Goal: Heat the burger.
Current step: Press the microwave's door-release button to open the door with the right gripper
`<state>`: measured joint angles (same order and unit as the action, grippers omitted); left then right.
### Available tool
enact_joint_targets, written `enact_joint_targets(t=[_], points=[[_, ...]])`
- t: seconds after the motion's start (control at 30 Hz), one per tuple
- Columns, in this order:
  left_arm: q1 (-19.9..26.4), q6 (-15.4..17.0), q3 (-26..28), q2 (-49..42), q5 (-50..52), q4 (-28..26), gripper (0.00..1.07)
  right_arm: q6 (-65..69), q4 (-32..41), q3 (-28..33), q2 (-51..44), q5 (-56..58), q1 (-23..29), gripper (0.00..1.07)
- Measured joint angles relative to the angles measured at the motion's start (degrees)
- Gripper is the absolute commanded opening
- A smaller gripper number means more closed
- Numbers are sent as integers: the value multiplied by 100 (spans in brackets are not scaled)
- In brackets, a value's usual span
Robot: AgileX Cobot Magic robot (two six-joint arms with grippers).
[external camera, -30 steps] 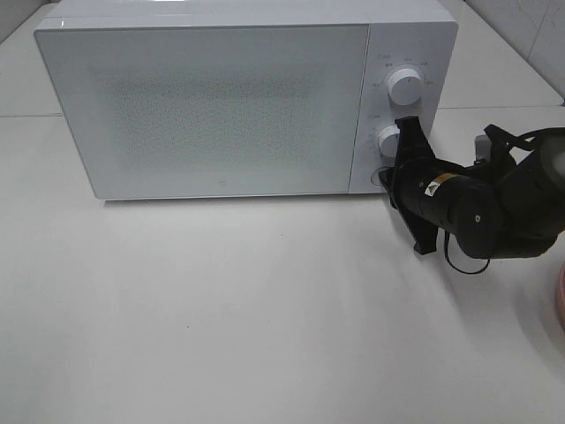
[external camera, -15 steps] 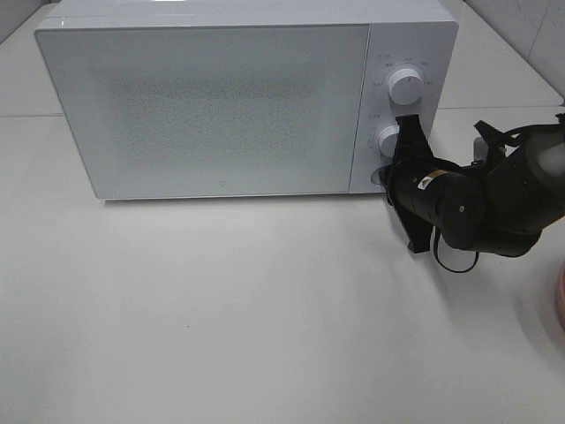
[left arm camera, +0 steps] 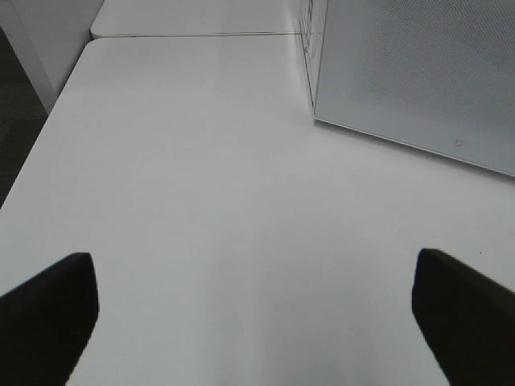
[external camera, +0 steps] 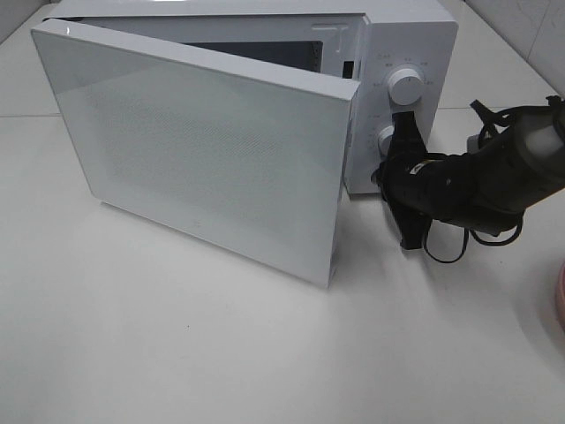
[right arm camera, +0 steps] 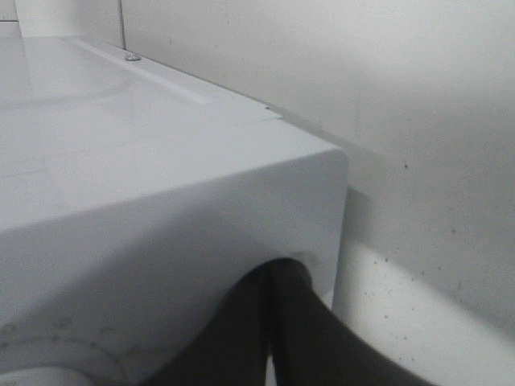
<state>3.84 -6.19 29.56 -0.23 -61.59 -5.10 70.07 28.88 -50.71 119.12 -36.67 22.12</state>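
Note:
The burger is out of view. A white microwave [external camera: 413, 35] stands at the back of the table, its door [external camera: 203, 150] swung partly open toward the front. My right gripper [external camera: 385, 175] is shut, its tips pressed against the bottom of the microwave's control panel, below the two knobs [external camera: 405, 86]. In the right wrist view the shut fingers [right arm camera: 241, 330] touch the white panel [right arm camera: 161, 209]. My left gripper [left arm camera: 257, 322] hangs open over bare table with nothing between its fingers [left arm camera: 48, 310]; the open door [left arm camera: 418, 72] lies ahead of it.
The rim of a pink plate [external camera: 561, 300] shows at the right edge of the table. The open door sweeps over the table in front of the microwave. White tabletop [external camera: 221, 353] lies in front.
The microwave door, closed in the earlier frames, has sprung open toward the front. My right gripper pushed slightly further in at the panel's bottom.

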Motion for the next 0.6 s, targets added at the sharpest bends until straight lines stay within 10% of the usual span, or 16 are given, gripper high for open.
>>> enact_joint_targets(t=[0.6], points=[[0, 0, 0, 0, 0, 0, 98, 361, -332, 619, -17, -1289, 252, 0]])
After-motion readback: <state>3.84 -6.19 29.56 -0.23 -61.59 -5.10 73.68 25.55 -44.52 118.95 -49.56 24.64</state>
